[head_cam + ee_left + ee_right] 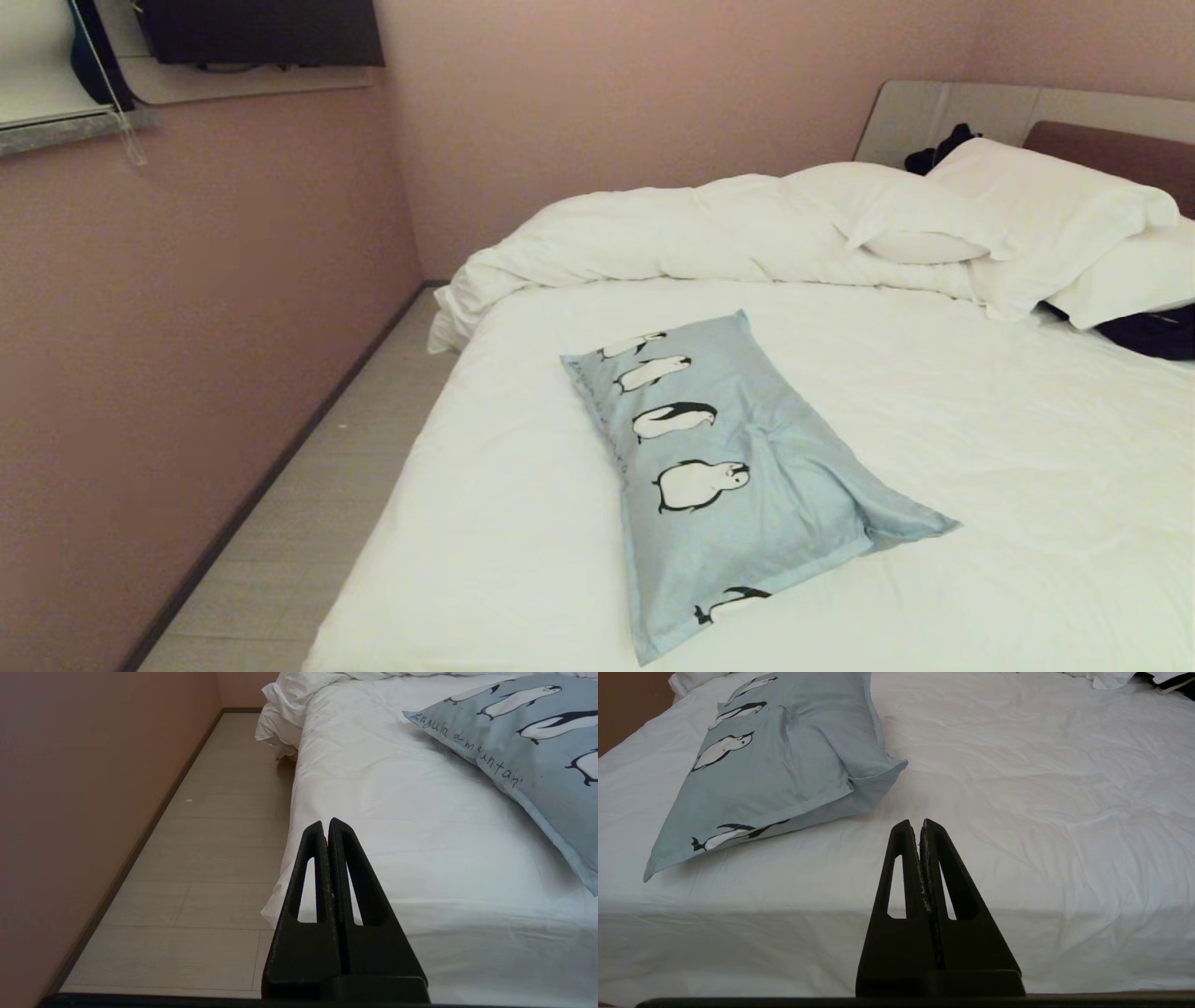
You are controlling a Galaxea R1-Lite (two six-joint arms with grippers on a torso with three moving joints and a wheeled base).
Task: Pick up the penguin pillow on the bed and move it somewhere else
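Head looks down; wrists low, sharing the bed [934,448].

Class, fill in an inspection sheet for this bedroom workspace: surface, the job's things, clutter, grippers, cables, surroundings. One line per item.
Surface: the bed, white sheet, lightly wrinkled.
Job's things: penguin pillow lying flat on the sheet near the bed's front left part, untouched.
Clutter: rumpled duvet and white pillows at the head end; dark cloth items beside them.
Grippers: left gripper shut, empty, short of the bed's edge; right gripper shut, empty, apart from the pillow.
Cables: a thin cord hanging by the sill, a bit of cable under the dark screen.
Surroundings: pink wall, pale floor strip along the bed.
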